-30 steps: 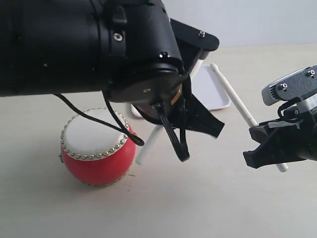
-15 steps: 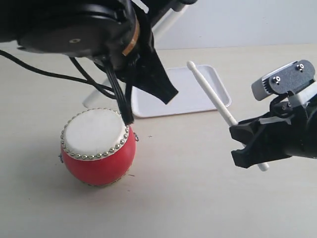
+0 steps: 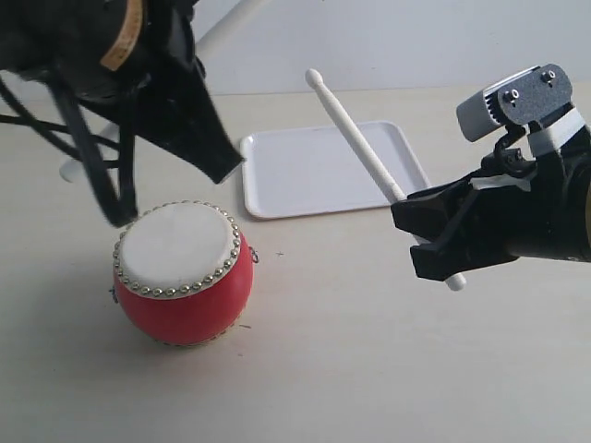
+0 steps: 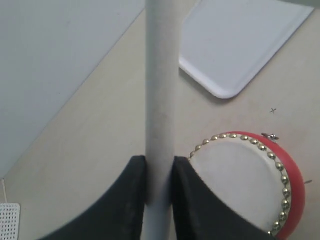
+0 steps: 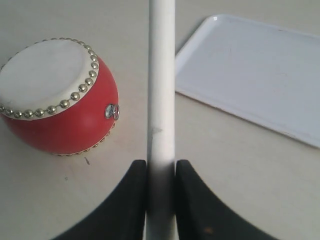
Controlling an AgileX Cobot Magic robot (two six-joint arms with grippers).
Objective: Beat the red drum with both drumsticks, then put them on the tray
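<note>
The red drum (image 3: 182, 286) stands on the beige table, cream skin up, also seen in the left wrist view (image 4: 250, 180) and the right wrist view (image 5: 56, 97). Behind it lies the white tray (image 3: 328, 171) (image 4: 245, 40) (image 5: 255, 65), with nothing on it. My left gripper (image 4: 160, 167) is shut on one drumstick (image 4: 161, 75), held high, nearer the camera than the drum. That stick (image 3: 226, 23) slants up behind the black fingers (image 3: 199, 129). To the right of the drum, my right gripper (image 3: 427, 242) (image 5: 161, 167) is shut on the other drumstick (image 3: 360, 143) (image 5: 161, 65), bead tip raised over the tray.
Black cables (image 3: 102, 185) hang from the left arm. A pale wall (image 3: 416, 41) closes the back of the table. A small white perforated object (image 4: 9, 220) lies at the table's edge in the left wrist view.
The left arm has swung up and to the left with its stick, uncovering the tray. The right gripper has moved left and raised its stick's tip. Drum and tray have not moved.
</note>
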